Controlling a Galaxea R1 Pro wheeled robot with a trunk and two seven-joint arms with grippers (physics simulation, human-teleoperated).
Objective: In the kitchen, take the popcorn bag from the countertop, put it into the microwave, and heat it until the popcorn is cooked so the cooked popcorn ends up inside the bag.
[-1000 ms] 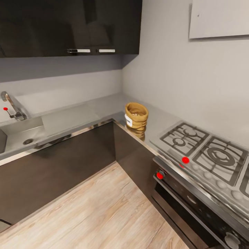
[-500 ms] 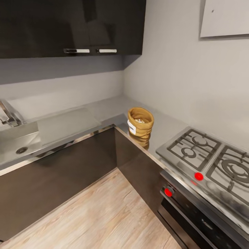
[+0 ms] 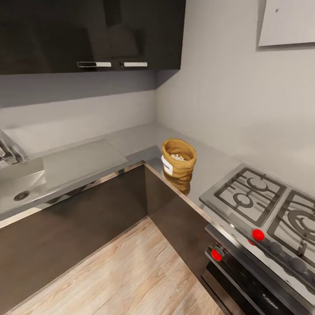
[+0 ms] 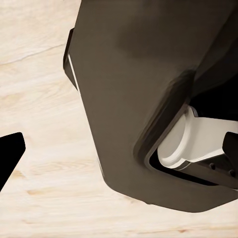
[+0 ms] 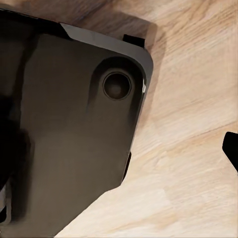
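Note:
The popcorn bag (image 3: 178, 162), a small tan sack with a rolled rim and a white label, stands upright on the grey metal countertop (image 3: 131, 142) at its inner corner, close to the front edge. Pale popcorn pieces (image 3: 178, 156) show inside its mouth. The microwave is out of view. In the left wrist view my left gripper (image 4: 121, 151) hangs over the wooden floor and my own dark base, its black fingertips (image 4: 11, 153) far apart at the picture's edges. The right wrist view shows my right gripper (image 5: 119, 148) with one fingertip (image 5: 231, 148) at the edge, also over floor and base.
A gas hob (image 3: 249, 197) with red knobs lies right of the bag, above the built-in oven (image 3: 245, 280). A sink (image 3: 17, 183) is at the far left. Dark wall cabinets (image 3: 87, 35) hang above. Wooden floor (image 3: 131, 271) runs between the two counter runs.
The head camera has moved closer to the counter corner: the bag looks slightly larger and lower, the sink has slid off to the left, the hob to the right. Nothing itself moved.

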